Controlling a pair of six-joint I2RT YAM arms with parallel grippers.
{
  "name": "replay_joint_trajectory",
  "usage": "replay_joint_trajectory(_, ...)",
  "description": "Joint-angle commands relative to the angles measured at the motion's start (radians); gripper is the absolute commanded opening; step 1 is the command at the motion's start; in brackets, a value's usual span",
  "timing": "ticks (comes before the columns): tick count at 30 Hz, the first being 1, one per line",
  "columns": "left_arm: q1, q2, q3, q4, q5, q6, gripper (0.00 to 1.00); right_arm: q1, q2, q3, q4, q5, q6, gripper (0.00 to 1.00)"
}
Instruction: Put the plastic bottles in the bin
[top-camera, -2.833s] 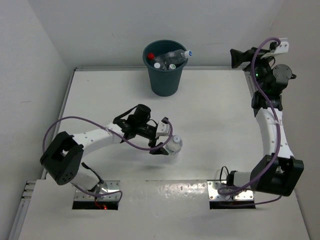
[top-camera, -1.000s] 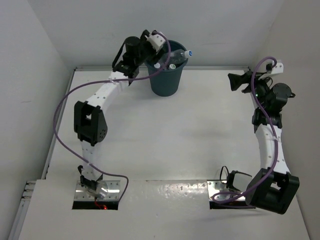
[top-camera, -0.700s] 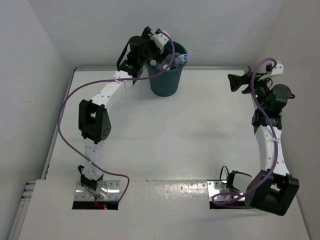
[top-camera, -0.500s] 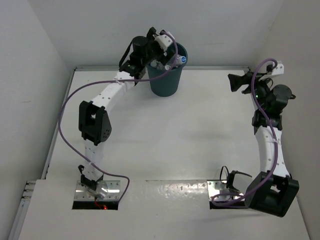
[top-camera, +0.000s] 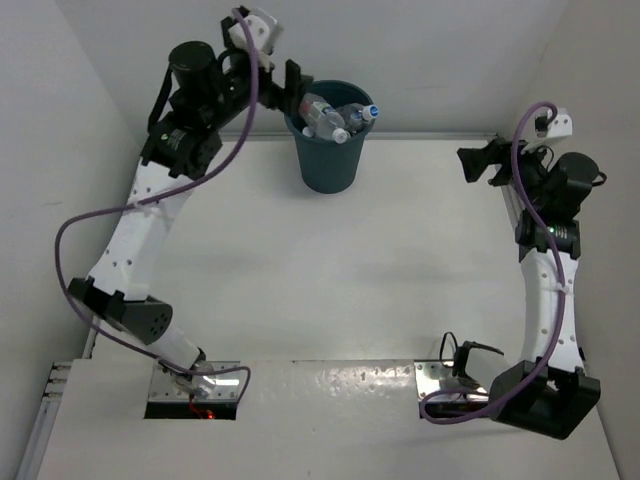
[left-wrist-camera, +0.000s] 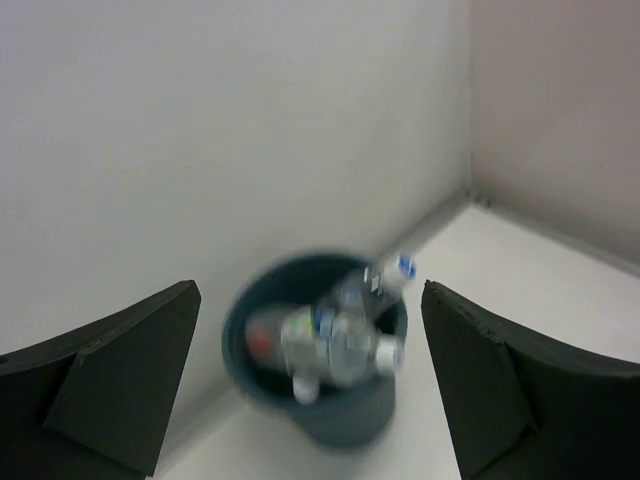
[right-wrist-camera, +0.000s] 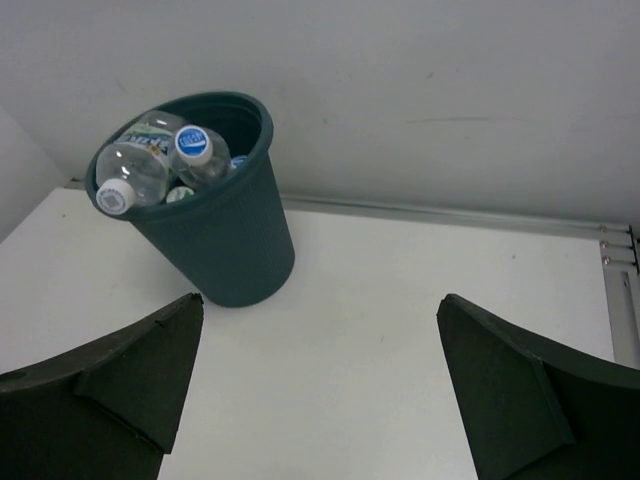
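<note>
Evidently finishing: plastic bottles (top-camera: 325, 113) fill the bin (top-camera: 328, 152), left gripper (top-camera: 288, 88) gapes empty at its ten o'clock, right gripper (top-camera: 478, 165) likewise at three; next, withdraw.

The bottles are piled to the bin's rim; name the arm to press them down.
Left, probably: its jaws hang open beside the bin, above the bottles. The right arm's jaws, open too, stand far off by the table's right edge.

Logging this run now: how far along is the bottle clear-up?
Done: the small clear plastic bottles sit piled in the dark teal round plastic bin. In hand: nothing; the left gripper and right gripper are open and empty. Left: seemingly nothing, as no bottle shows on the white table.
</note>
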Motion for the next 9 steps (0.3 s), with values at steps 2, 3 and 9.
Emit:
replay_joint_trajectory(2, 0.133, -0.056, -0.209, -0.396, -0.178, -0.245, 1.0, -0.004, 0.022, 0.103, -0.347, -0.003, -0.16, 0.99)
replay_joint_trajectory(3, 0.147, -0.082, -0.258, -0.408, -0.205, -0.265, 1.0, -0.006, 0.015, 0.104, -0.384, 0.012, -0.171, 0.99)
replay_joint_trajectory(9, 0.221, -0.238, -0.506, -0.385, -0.313, -0.315, 1.0, -0.018, -0.041, 0.007, -0.426, 0.052, -0.228, 0.99)
